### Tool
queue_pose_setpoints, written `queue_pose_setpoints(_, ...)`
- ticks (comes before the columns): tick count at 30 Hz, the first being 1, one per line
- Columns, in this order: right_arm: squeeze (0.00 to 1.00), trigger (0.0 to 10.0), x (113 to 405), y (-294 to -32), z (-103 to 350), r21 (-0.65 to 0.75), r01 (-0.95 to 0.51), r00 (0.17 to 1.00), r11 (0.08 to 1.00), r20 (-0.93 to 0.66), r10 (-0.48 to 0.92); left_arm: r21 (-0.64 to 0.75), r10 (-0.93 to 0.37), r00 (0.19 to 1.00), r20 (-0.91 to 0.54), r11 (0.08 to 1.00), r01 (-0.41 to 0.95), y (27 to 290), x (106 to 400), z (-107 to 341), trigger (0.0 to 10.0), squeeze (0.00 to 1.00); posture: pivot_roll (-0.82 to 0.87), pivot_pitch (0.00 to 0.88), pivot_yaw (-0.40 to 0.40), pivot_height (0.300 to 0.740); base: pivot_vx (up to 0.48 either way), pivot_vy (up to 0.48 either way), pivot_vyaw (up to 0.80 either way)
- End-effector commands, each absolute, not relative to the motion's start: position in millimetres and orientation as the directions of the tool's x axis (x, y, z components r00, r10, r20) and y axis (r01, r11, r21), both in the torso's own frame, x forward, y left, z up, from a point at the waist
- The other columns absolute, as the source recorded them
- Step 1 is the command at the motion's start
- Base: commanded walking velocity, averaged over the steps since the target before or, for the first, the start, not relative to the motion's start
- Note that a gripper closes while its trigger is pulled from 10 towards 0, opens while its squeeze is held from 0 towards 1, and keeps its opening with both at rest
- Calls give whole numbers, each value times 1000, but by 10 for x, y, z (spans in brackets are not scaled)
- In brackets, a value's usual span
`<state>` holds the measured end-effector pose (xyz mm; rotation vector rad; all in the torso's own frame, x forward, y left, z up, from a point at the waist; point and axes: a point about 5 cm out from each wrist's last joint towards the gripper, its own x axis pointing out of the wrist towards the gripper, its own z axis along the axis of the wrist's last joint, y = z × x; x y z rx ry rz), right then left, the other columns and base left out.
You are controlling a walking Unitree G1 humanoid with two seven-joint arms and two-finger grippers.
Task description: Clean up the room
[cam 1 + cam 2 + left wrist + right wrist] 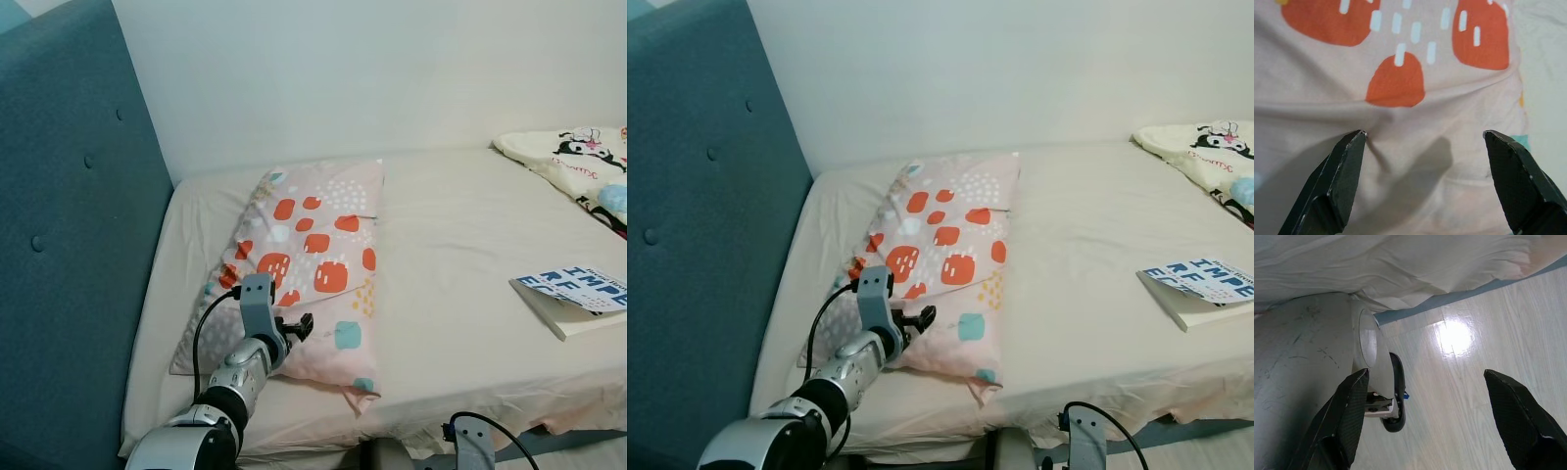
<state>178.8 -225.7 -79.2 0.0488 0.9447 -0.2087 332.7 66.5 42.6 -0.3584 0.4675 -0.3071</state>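
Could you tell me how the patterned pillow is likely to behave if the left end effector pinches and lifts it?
The pillow looks soft: its cover creases under the open left end effector, so it would probably sag and fold. It is likely light for its bulk. A shallow pinch may gather only fabric.

One bed (pixel 460 245) holds one patterned pillow (pixel 313 264), one book (pixel 578 294) and one cartoon-print blanket (pixel 578 162), beside one teal padded headboard (pixel 69 245), with two robot arms in view, each ending in one gripper of two black fingers (pixel 1342 181).
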Motion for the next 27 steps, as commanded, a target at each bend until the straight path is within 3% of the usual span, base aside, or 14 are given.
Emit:
queue_pose_setpoints(1,0,10000,1766,-2069,-839,14,177,570,984,-817,-90,-448,-405,834,-375,867,220,506,3307,449,10000,0,-27,100,28,598,0,0,0)
queue_pose_setpoints(12,0,10000,1676,-2047,-865,42,213,599,976,-795,-96,-513,-435,821,-370,832,210,463,3344,504,10000,0,-68,207,55,598,0,0,0)
queue_pose_setpoints(19,0,10000,1580,-2037,-892,51,225,613,973,-784,-100,-410,-382,846,-371,885,220,506,3417,579,10000,0,-91,258,66,598,0,0,0)
queue_pose_setpoints(27,0,10000,1478,-2021,-929,56,231,603,971,-791,-99,-450,-97,879,-467,882,-141,1141,3484,492,10000,0,-87,289,60,598,0,0,0)
